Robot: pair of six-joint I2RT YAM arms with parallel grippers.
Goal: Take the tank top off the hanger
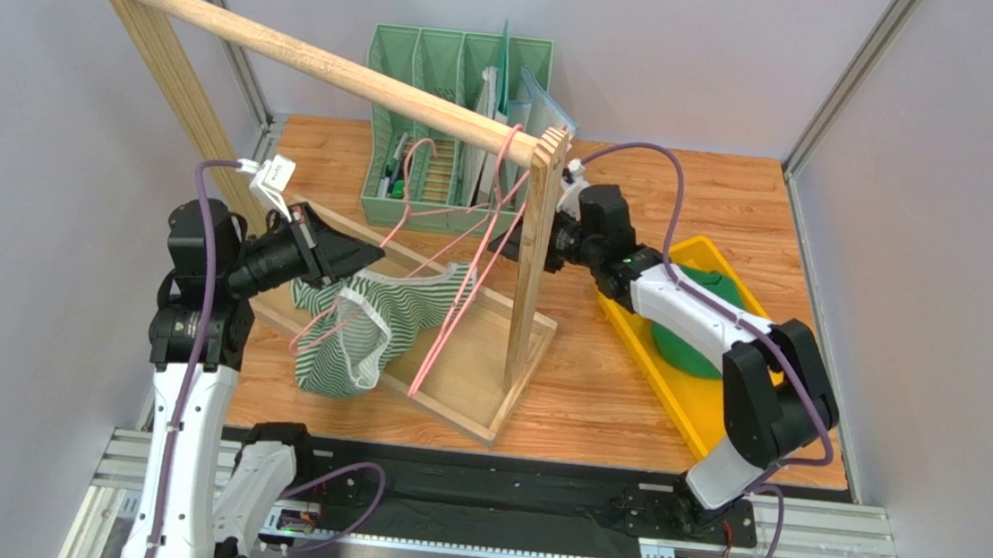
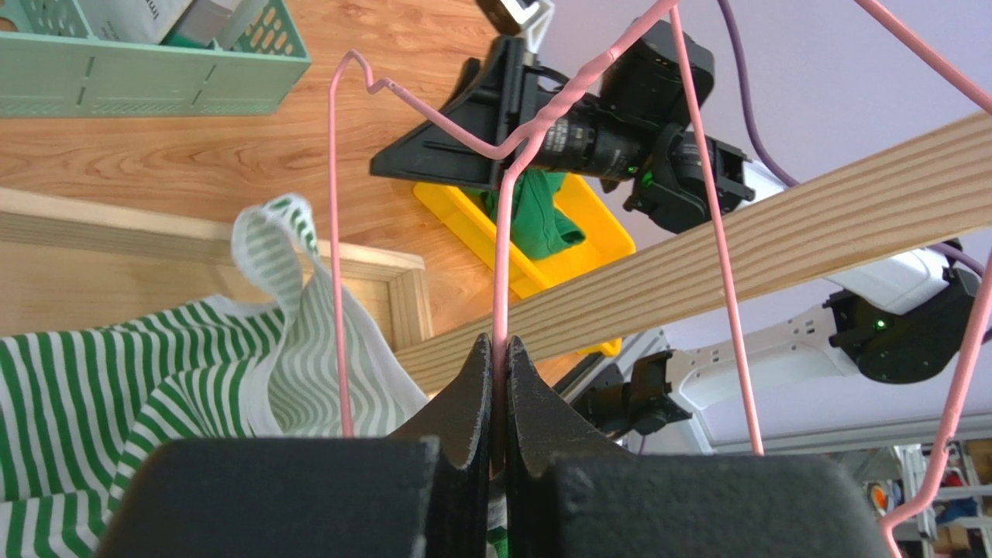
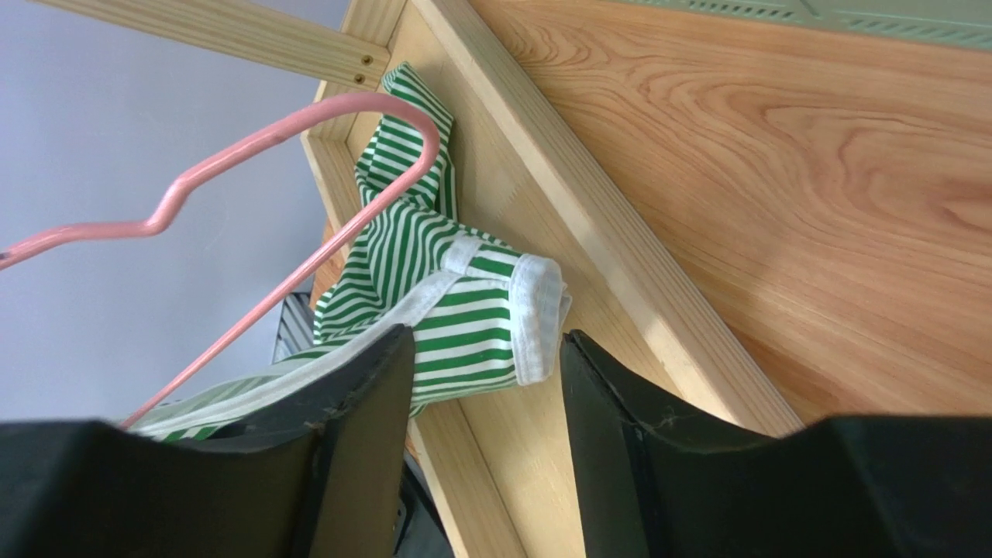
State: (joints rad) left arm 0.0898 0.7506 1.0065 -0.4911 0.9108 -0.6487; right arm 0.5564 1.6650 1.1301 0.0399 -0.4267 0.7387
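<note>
White-and-black arms (image 1: 185,427) carry purple cables (image 2: 738,72) and black wedge-shaped jaws.

Quick tally from us: we counted two arms, the left arm (image 1: 185,427) and the right arm (image 1: 702,311), so two claws too, the left claw (image 2: 498,355) and the right claw (image 3: 487,349). There was one wooden rack (image 1: 345,73), and one table (image 1: 613,397) under it all. We saw one striped tank top (image 1: 349,334). The pink hanger (image 3: 291,130) count was the tricky one: we got at least two, but the wires crossed so much we couldn't pin it down. We counted one yellow bin (image 1: 650,367) with one green garment (image 1: 685,343) in it. There was one green organizer (image 1: 400,62), and we made out four slots in it.
</note>
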